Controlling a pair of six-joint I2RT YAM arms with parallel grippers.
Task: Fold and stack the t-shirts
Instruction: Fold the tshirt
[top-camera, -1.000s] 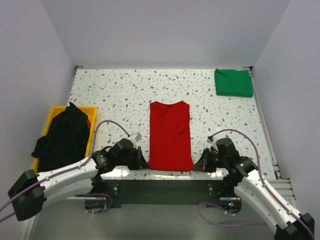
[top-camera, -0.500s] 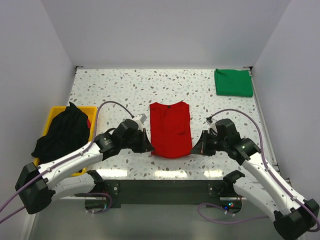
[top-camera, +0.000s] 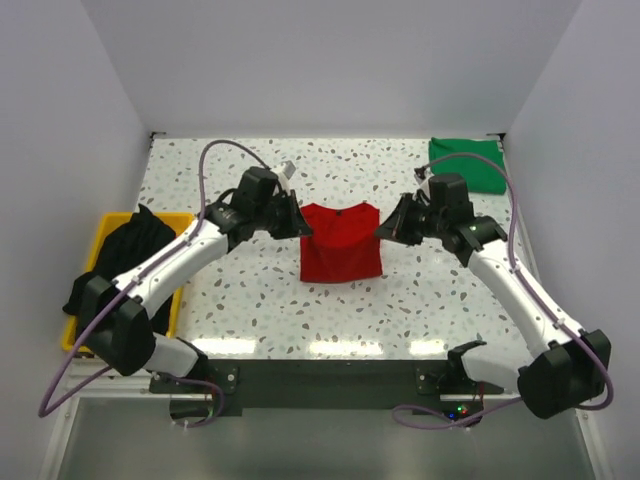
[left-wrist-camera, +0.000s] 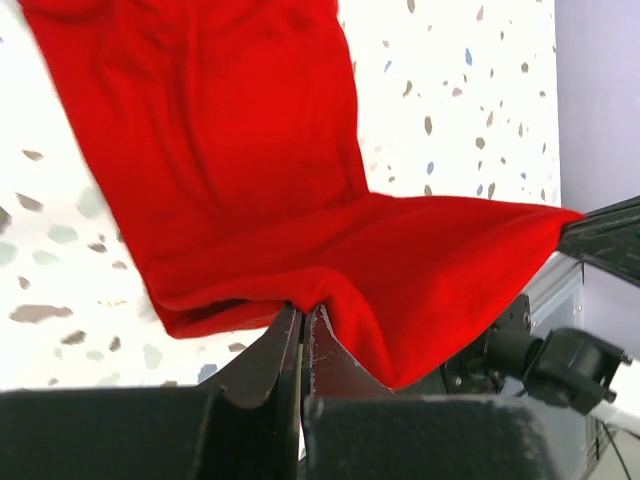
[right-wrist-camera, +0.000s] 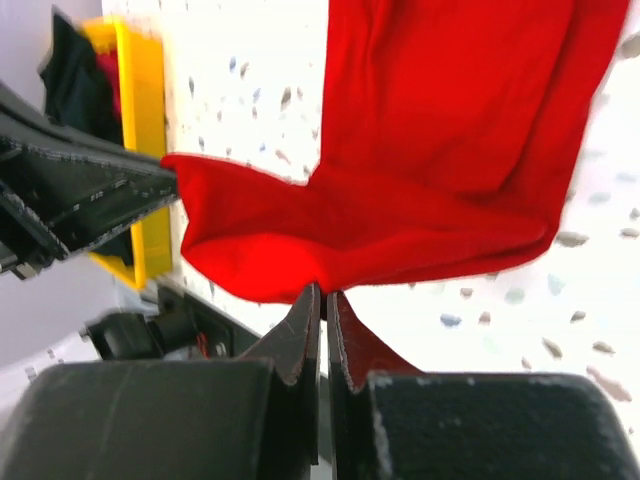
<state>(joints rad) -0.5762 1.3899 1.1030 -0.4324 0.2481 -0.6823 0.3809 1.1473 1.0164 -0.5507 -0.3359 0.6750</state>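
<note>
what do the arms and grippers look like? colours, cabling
Both arms: white link shells with black joints. Left arm and right arm each carry a looping purple cable to the wrist. The left gripper and right gripper are black, with flat tapered jaws.

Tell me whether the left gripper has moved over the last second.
Yes. The left gripper went from the table's near edge toward the back wall, carrying the red t-shirt's hem along.
</note>
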